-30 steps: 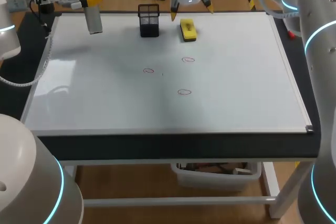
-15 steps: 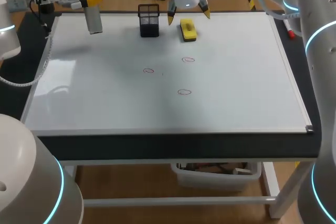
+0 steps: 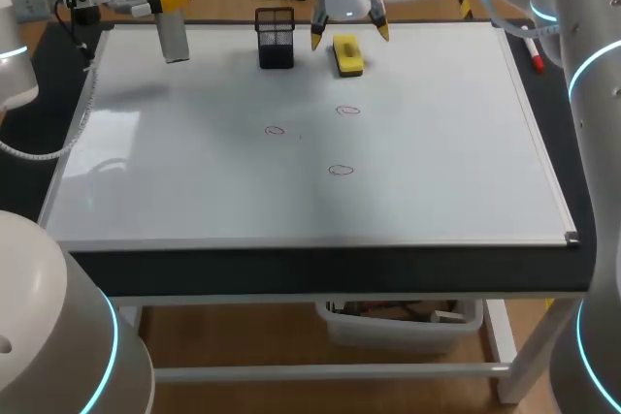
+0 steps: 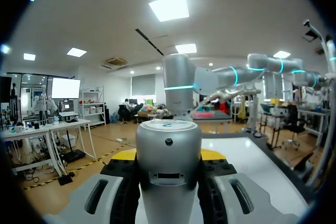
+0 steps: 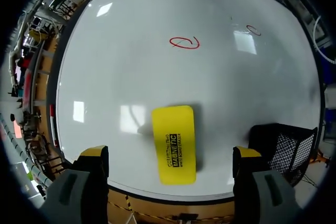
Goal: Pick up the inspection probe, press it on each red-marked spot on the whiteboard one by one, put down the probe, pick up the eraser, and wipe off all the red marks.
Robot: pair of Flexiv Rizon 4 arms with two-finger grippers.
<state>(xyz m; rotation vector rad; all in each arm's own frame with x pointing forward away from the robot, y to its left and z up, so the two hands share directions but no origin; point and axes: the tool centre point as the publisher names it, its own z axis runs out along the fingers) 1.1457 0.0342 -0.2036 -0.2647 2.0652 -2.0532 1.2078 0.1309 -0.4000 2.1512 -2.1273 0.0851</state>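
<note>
The inspection probe [image 3: 175, 36], a silver cylinder, hangs upright over the whiteboard's [image 3: 437, 143] far left corner, with my left gripper [image 3: 167, 2] shut on it. In the left wrist view the probe [image 4: 169, 166] fills the gap of the left gripper [image 4: 169, 156]. The yellow eraser [image 3: 347, 55] lies flat at the board's far middle. My right gripper [image 3: 349, 34] hovers open just above it, a finger to each side. In the right wrist view the eraser [image 5: 174, 144] lies under the right gripper [image 5: 170, 153]. Three red marks [image 3: 276, 130] [image 3: 348, 111] [image 3: 341, 170] are drawn mid-board.
A black mesh cup [image 3: 276, 39] stands just left of the eraser, close to my right gripper's finger; the right wrist view shows the mesh cup [image 5: 283, 142] beside one fingertip. A red marker [image 3: 535, 57] lies off the board's right edge.
My right gripper has come down and slightly nearer, closing in over the eraser, still open. The left arm and probe have not moved.
</note>
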